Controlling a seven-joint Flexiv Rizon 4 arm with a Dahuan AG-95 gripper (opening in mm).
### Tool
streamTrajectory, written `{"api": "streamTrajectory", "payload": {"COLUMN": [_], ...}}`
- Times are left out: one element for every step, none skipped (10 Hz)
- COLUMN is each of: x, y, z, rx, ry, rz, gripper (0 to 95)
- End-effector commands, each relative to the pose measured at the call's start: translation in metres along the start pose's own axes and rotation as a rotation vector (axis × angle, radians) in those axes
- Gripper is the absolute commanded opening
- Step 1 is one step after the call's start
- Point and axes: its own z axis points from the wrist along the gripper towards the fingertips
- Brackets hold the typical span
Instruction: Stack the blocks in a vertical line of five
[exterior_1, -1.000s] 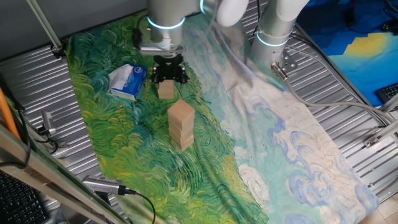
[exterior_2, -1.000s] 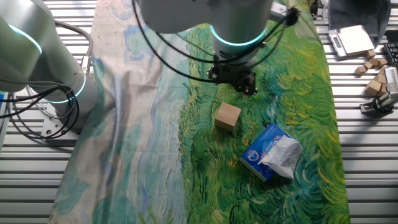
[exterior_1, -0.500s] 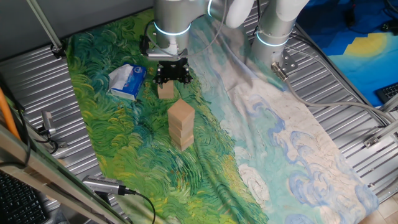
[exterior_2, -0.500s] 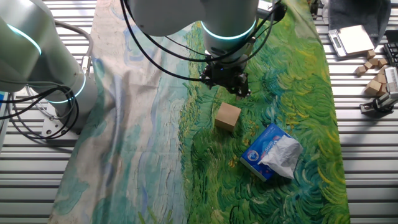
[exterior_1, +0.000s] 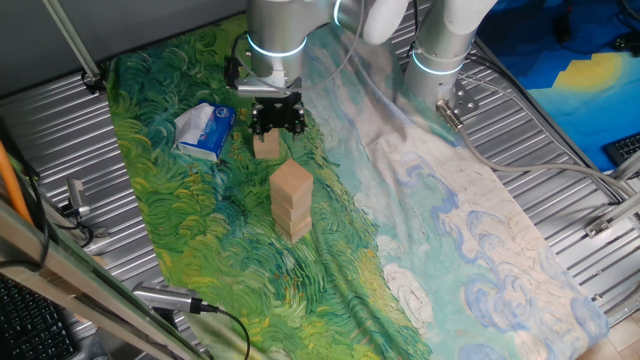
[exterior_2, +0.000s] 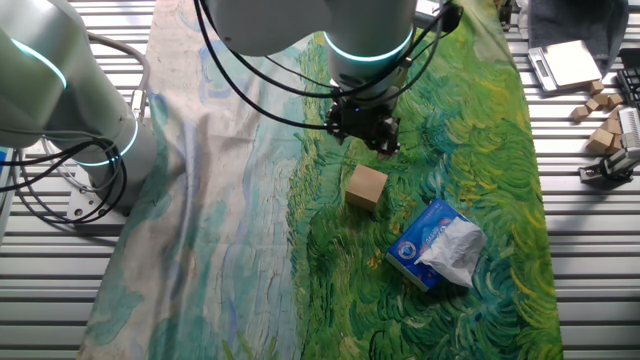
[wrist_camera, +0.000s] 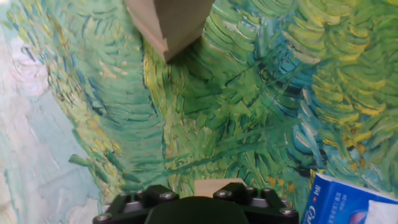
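The end effector (exterior_1: 275, 122) hovered just above a lone block (exterior_1: 266, 146) beside the stack (exterior_1: 292, 199); its fingers were spread.

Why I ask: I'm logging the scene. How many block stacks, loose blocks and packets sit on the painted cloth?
Block stack: 1
Loose block: 1
Blue-and-white packet: 1
Total: 3
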Motion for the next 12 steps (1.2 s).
{"api": "streamTrajectory", "payload": {"x": [0.0,0.0,0.0,0.0,0.0,0.0,0.0,0.0,0.0,0.0,0.002,0.015], "y": [-0.001,-0.001,-0.001,-0.001,-0.001,-0.001,-0.001,-0.001,-0.001,-0.001,-0.003,-0.009], "z": [0.0,0.0,0.0,0.0,0.0,0.0,0.0,0.0,0.0,0.0,0.001,0.004], "rx": [-0.003,0.0,0.003,0.002,0.0,0.003,0.007,0.007,0.009,0.011,0.011,0.01], "ry": [0.017,0.035,0.038,0.038,0.041,0.047,0.058,0.057,0.059,0.058,0.055,0.044], "rz": [-0.111,-0.115,-0.121,-0.128,-0.141,-0.139,-0.13,-0.129,-0.122,-0.123,-0.121,-0.128], "gripper": [76.0,76.0,76.0,76.0,76.0,76.0,76.0,76.0,76.0,76.0,76.0,76.0]}}
